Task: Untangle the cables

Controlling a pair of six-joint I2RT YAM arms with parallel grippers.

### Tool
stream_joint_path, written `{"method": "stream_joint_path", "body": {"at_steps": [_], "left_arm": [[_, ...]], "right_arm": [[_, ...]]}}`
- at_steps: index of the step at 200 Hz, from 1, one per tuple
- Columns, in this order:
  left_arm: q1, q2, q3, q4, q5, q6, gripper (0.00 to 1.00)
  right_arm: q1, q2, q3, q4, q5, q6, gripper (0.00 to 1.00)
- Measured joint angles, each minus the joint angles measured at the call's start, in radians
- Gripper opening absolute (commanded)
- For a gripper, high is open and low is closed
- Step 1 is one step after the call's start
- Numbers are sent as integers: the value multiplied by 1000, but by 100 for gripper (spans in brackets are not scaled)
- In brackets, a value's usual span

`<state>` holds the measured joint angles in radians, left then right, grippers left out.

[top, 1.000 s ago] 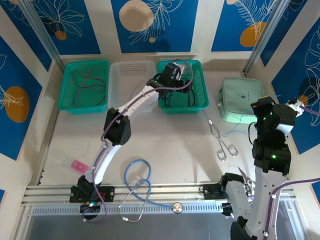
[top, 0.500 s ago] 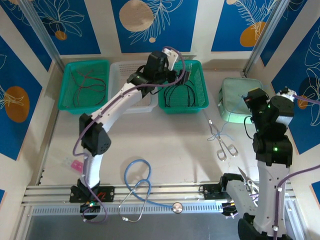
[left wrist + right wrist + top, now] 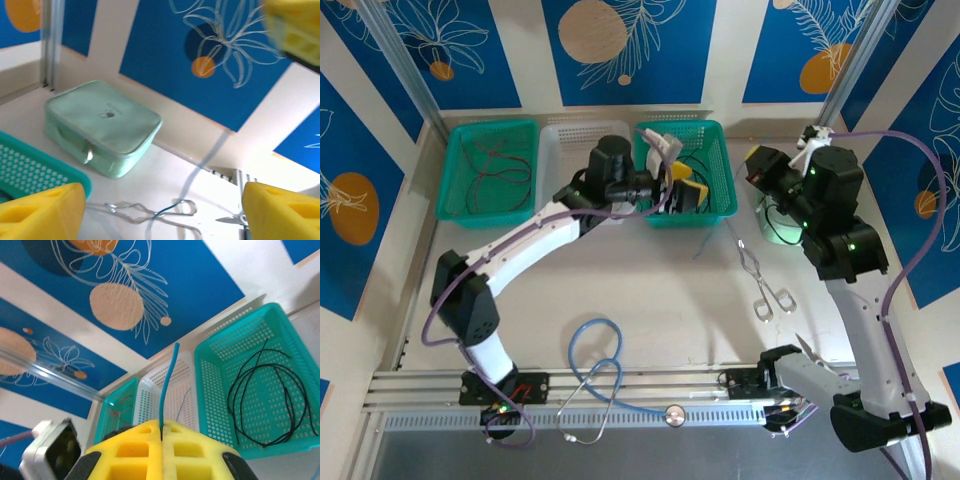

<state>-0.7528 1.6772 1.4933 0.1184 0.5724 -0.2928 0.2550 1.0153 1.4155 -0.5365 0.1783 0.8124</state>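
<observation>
My right gripper point(image 3: 161, 426) is shut on a thin blue cable point(image 3: 167, 385) that rises straight out from between its yellow pads; from above it point(image 3: 760, 165) hangs over the mint pouch. The blue cable point(image 3: 200, 165) slants down across the metal forceps point(image 3: 150, 212). My left gripper point(image 3: 682, 192) reaches over the right green basket point(image 3: 725, 205), its jaws open and turned to the right; in its wrist view the gripper point(image 3: 160, 215) has the blue cable passing between the wide-apart pads, touching neither. A black cable point(image 3: 270, 390) lies coiled in that basket. Red cable point(image 3: 490, 165) lies in the left green basket.
A white basket point(image 3: 570, 150) stands between the two green ones, with a thin wire point(image 3: 182, 397) in it. The mint pouch point(image 3: 100, 125) sits at the right, forceps point(image 3: 760, 280) and scissors point(image 3: 810, 355) in front of it. A light-blue stethoscope point(image 3: 595, 370) lies near the front rail.
My left arm has risen and its gripper has turned to face right over the right basket. My right arm has swung left and up over the pouch with the blue cable.
</observation>
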Motion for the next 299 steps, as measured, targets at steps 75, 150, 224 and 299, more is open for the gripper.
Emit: {"method": "stream_joint_path", "body": {"at_steps": [75,150,224,299], "left_arm": [[-30,-91,-167,129,8,3,85],[-31,-48,-171,203,14,-97,0],[3,-58,-200,241,6,-183,0],[125,-189,-189,134,71,-219,0]], "right_arm": [[161,61,66,2,-51,-4,0],[209,68,66,5,-51,-13,0],[100,35,44,-1,-82,-31,79],[-189,-49,-319,-12,-395,165,73]]}}
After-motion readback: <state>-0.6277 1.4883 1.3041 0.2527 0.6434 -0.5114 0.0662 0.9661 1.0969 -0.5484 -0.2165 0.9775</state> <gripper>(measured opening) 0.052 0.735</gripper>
